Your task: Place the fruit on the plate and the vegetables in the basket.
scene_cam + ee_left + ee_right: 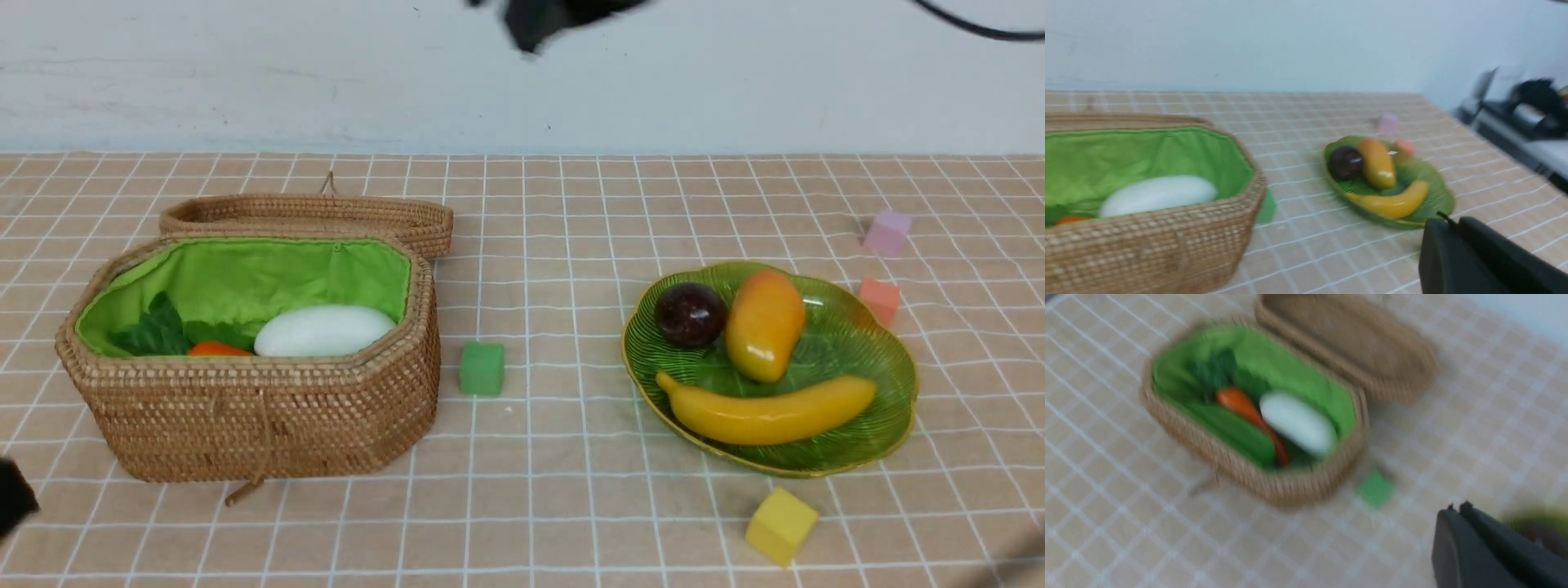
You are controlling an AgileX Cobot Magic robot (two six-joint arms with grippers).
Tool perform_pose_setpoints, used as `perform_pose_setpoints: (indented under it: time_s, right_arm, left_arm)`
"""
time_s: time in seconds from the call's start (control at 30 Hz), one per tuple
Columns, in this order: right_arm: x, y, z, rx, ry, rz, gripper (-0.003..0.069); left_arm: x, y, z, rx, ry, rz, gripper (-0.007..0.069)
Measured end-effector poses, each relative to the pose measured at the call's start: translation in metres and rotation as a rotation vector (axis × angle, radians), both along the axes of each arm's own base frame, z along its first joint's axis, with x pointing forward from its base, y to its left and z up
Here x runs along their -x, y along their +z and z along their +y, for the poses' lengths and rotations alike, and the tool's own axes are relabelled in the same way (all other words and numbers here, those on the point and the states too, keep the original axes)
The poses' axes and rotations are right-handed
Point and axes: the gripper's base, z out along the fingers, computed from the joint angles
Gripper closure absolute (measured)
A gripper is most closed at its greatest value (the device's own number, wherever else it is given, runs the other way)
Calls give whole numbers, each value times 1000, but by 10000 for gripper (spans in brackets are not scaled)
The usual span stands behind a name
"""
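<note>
Wicker basket (245, 408) holds the veg, fruit's on the plate (890, 359); both pincers pressed together, empty, well clear.

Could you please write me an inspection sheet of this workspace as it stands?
Surface: checked tan tablecloth.
Job's things: banana, mango, mangosteen on the plate; radish, carrot, cucumber in the open basket.
Clutter: green cube, yellow cube, orange cube, pink cube.
Grippers: left gripper shut, right gripper shut, both empty.
Cables: black cable, top right.
Surroundings: pale wall.
</note>
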Motion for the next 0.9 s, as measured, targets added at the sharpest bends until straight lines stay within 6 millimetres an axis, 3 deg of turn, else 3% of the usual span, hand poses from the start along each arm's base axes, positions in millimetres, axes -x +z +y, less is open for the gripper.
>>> perform_pose_setpoints:
  time_s: [0.03,0.13,0.17,0.27,0.37,0.43,0.67,0.9]
  right_arm:
    - [4,5,-3,-12,-3,-10,666]
    - [56,-26,-49,48,-78,138,663]
    - [62,-24,-54,40,-81,134,662]
    - [109,-60,-94,36,-169,239,655]
    - [127,-76,-110,19,-214,266,655]
    - [148,-99,-128,-11,-247,278,650]
    - [181,-126,-156,-71,-253,237,641]
    - [206,-128,-176,-99,-248,210,633]
  left_arm:
    - [0,-2,0,6,-2,-3,599]
    - [1,-31,-2,100,-27,-87,599]
    - [2,-31,-2,102,-27,-90,599]
    - [-2,-49,-5,118,-32,-142,595]
    - [-3,-55,-6,109,-33,-142,594]
    - [-5,-64,-8,91,-33,-123,587]
    - [-8,-83,-9,35,-28,-52,582]
    - [-9,-93,-9,-22,-20,28,578]
